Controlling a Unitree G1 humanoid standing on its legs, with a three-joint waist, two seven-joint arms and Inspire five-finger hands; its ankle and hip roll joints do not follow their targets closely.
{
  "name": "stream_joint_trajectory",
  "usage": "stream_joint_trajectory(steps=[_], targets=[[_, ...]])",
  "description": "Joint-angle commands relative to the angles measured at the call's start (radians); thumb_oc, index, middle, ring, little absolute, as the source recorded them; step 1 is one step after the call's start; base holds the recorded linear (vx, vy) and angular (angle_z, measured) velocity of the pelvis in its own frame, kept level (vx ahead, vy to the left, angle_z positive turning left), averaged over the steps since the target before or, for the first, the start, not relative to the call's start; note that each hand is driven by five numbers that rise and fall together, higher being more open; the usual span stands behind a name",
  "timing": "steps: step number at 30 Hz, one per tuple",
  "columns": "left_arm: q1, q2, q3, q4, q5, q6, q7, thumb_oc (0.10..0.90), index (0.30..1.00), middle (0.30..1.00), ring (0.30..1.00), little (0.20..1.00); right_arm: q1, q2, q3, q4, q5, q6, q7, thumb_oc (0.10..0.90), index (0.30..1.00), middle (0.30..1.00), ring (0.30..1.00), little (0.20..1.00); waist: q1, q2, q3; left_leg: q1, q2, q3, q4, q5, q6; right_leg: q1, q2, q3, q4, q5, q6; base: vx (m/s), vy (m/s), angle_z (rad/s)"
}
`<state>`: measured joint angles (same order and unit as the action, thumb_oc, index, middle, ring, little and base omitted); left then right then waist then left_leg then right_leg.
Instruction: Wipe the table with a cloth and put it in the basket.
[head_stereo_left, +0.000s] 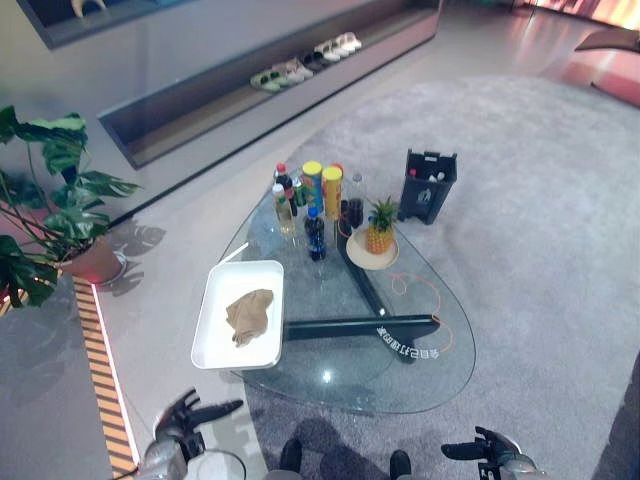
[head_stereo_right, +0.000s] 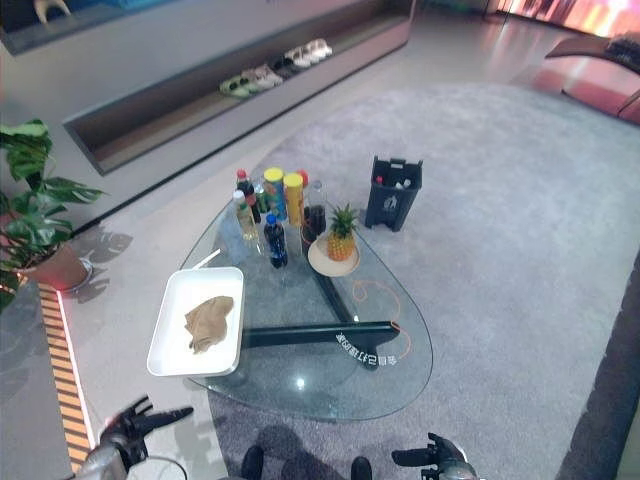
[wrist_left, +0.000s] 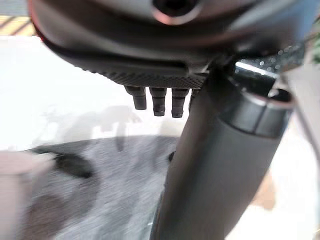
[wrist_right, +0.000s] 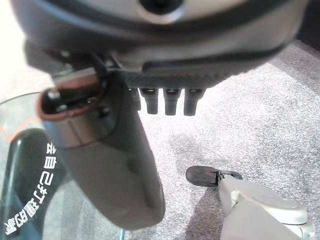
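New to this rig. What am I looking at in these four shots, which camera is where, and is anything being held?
This is a two-legged humanoid robot with two dark fingered hands. The two wide pictures come from a stereo camera on its head, looking down. The two close-ups come from cameras on its wrists, looking along each hand.

In front stands a glass table. On it lie a white tray with a brown cloth in it, a group of bottles and cans, and a pineapple on a plate. A dark basket stands on the carpet beyond the table.

The left hand and right hand hang at the near edge, fingers relaxed, holding nothing. The cloth is untouched.
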<state>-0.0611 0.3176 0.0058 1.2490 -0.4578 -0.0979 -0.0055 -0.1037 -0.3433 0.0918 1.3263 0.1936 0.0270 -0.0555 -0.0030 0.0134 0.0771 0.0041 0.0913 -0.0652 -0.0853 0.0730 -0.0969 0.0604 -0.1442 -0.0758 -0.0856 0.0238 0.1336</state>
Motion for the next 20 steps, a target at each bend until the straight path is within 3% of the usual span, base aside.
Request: stream_joint_trajectory(steps=[1, 12, 20], targets=[[-0.036, 0.035, -0.006, 0.054, 0.064, -0.032, -0.031, 0.800, 0.900, 0.900, 0.900, 0.900, 0.016, -0.019, -0.035, 0.046, -0.056, 0.016, 0.004, 0.800, 0.900, 0.900, 0.900, 0.900, 0.006, -0.005, -0.015, 0.026, -0.112, 0.044, 0.011, -0.073, 0.067, -0.031, 0.067, 0.000, 0.082, -0.030, -0.038, 0.06, 0.005, 0.00], [-0.001, 0.009, -0.037, 0.124, 0.147, 0.105, -0.052, 0.800, 0.900, 0.900, 0.900, 0.900, 0.039, 0.004, -0.025, 0.077, -0.088, 0.051, 0.018, 0.800, 0.900, 0.900, 0.900, 0.900, -0.004, -0.010, -0.029, 0.065, -0.103, 0.049, 0.008, -0.091, 0.072, 0.002, 0.068, -0.003, 0.083, -0.043, -0.038, 0.04, 0.002, 0.00], [-0.005, 0.000, -0.058, 0.126, 0.149, 0.124, -0.053, 0.800, 0.900, 0.900, 0.900, 0.900, 0.042, 0.008, -0.006, 0.088, -0.091, 0.049, 0.022, 0.800, 0.900, 0.900, 0.900, 0.900, -0.007, -0.008, -0.032, 0.075, -0.103, 0.043, 0.004, -0.094, 0.074, 0.010, 0.069, -0.001, 0.078, -0.043, -0.039, 0.00, 0.000, 0.00]])
